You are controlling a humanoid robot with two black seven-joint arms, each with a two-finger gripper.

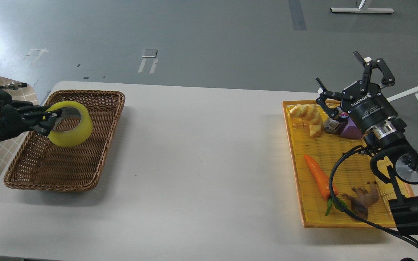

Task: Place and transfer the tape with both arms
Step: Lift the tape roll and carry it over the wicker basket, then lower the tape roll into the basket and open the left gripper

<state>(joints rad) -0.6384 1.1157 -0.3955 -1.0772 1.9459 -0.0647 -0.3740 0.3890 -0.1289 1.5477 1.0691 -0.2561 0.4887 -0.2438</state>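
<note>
our left end effector [47,121] grips the tape [72,125] above the wicker basket [96,159]; our right end effector [354,78] hangs wide open over the yellow tray [339,152].

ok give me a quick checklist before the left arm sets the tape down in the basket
1. Left gripper has the tape: ok, fingers closed on the roll's rim.
2. Tape is over the wicker basket: ok, above its far half.
3. Basket floor under the tape is bare: ok, nothing else lies in it.
4. Tape's height above the basket floor: cannot tell from this one view.
5. Right gripper is out of the way: ok, open and empty above the yellow tray, far across the table.
</note>
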